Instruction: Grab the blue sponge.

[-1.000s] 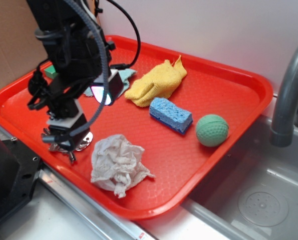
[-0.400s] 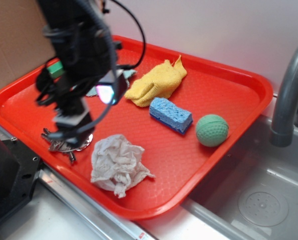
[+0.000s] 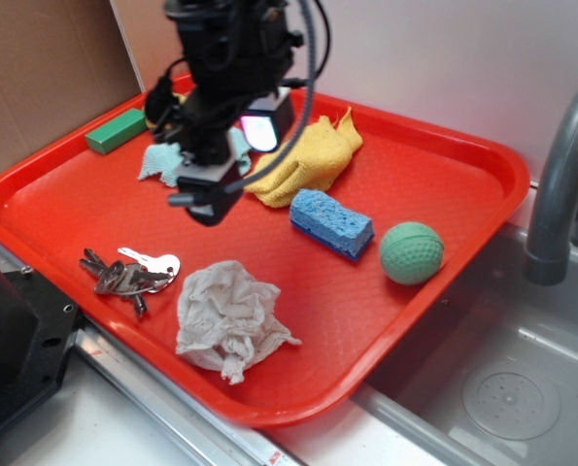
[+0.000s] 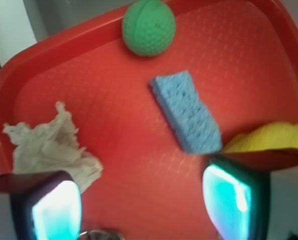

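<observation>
Here the gripper [image 3: 207, 202] hangs above the red tray [image 3: 444, 170], fingers spread apart and empty; the blue sponge [image 3: 331, 222] lies mid-tray, between yellow cloth [image 3: 303, 158] and green ball [image 3: 412, 252].

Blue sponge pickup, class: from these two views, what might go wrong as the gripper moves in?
1. The yellow cloth touches the blue sponge at one end; a finger might snag it.
2. The sponge lies diagonally in the wrist view, so the open gripper may close across its long axis.
3. The green ball sits close by; a nudge could roll it.
</observation>
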{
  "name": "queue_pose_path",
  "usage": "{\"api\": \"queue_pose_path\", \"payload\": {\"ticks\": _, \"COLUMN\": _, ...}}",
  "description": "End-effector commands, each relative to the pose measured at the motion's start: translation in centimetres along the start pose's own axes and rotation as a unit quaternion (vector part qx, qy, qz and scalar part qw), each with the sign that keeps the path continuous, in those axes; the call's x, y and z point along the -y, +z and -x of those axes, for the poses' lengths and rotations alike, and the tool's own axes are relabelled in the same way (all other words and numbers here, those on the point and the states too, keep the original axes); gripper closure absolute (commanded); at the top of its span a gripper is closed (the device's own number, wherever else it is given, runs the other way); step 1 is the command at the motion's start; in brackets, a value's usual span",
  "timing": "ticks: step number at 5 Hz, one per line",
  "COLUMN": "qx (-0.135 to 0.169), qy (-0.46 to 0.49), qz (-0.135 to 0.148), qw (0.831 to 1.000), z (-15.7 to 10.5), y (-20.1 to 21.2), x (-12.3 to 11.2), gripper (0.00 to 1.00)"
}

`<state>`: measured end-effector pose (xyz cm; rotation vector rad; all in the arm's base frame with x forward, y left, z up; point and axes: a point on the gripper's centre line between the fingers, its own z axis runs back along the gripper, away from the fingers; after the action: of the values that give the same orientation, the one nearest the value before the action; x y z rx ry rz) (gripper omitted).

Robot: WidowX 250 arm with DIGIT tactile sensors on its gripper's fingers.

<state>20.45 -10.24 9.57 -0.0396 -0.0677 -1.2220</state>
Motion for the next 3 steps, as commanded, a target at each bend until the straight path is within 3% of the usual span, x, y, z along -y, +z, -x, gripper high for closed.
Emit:
{"api": "queue_pose_path", "payload": {"ticks": 1, "qx": 0.016, "qy": -0.076, "qz": -0.015, "qw": 0.997, "z": -1.1, "y": -2.8, "x": -0.4, "gripper": 0.00}}
{"api": "queue_pose_path", "payload": {"ticks": 3, "qx": 0.005, "qy": -0.081, "qz": -0.010, "qw": 0.997, "z": -0.6, "y": -6.4, "x": -3.0, "gripper": 0.00}}
